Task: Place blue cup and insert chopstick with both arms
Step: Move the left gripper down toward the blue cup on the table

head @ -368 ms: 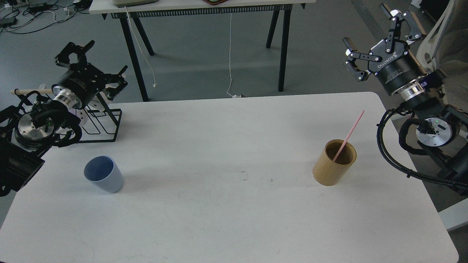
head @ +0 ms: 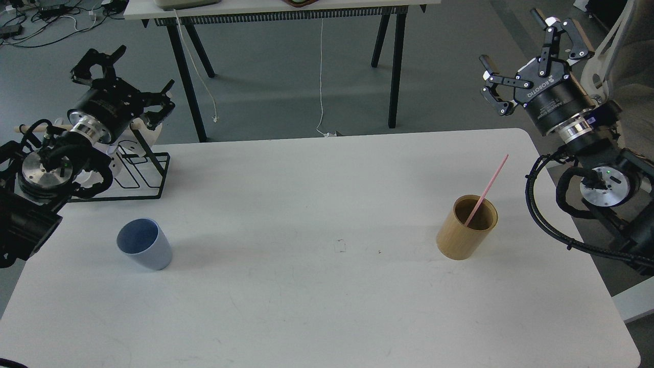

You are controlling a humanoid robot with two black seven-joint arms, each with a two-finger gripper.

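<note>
Pale blue and handleless, the cup (head: 144,251) stands upright at about 8 o'clock on the white tabletop (head: 317,306), mouth up and empty, well apart from everything else. It looks light and stiff, probably smooth plastic or glazed ware, so a grip across the upper wall, just under the rim where the taper is widest, seems safest; a squeeze low down may let it slide upward out of the fingers. The pink chopstick (head: 487,190) leans in the tan holder (head: 467,227) at about 3 o'clock, its top end pointing toward 1 o'clock. It appears thin, light and slightly springy, best pinched on the free stretch above the holder's rim, with gentle force so it neither rolls nor bends. The left gripper (head: 122,74) hangs open and empty at 10 o'clock, above the black wire rack (head: 145,176). The right gripper (head: 531,48) is also spread open and holds nothing, up at 2 o'clock beyond the tabletop's edge.
</note>
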